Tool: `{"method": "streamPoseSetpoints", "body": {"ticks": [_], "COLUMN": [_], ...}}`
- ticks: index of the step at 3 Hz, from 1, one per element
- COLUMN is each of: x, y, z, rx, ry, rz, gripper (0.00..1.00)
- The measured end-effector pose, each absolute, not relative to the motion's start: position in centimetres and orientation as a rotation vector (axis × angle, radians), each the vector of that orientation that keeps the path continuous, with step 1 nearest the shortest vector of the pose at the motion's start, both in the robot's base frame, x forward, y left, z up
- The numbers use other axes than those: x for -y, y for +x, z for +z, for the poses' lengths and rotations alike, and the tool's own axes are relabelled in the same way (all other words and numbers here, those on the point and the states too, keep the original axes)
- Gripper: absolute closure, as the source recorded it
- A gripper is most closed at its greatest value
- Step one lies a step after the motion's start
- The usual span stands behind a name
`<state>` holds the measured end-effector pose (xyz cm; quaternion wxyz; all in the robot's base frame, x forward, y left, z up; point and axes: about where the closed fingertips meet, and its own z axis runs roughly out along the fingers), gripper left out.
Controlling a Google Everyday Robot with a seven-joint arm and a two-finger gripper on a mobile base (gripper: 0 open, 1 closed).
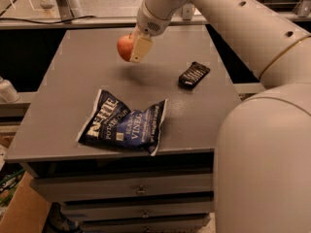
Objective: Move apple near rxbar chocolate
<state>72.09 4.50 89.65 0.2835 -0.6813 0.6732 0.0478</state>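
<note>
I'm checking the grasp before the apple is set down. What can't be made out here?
Camera view:
- The gripper, holding the apple above the table's far middle: one finger shows, the other is behind the apple.
- The rxbar chocolate: lettering too small to read.
- The table's near right corner: hidden by the robot's arm.
</note>
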Motion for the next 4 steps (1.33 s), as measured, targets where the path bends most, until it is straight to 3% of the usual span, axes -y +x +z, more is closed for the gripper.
{"method": "streamPoseSetpoints", "body": {"ticks": [1,4], "x": [-4.5,7.6], "y": [72.1,75.1], "z": [89.5,86.5], "rx": [-1.803,-2.093], "ry": [-1.825,-1.672], "rz": [0.129,-0.007], "gripper": [1.0,1.0]}}
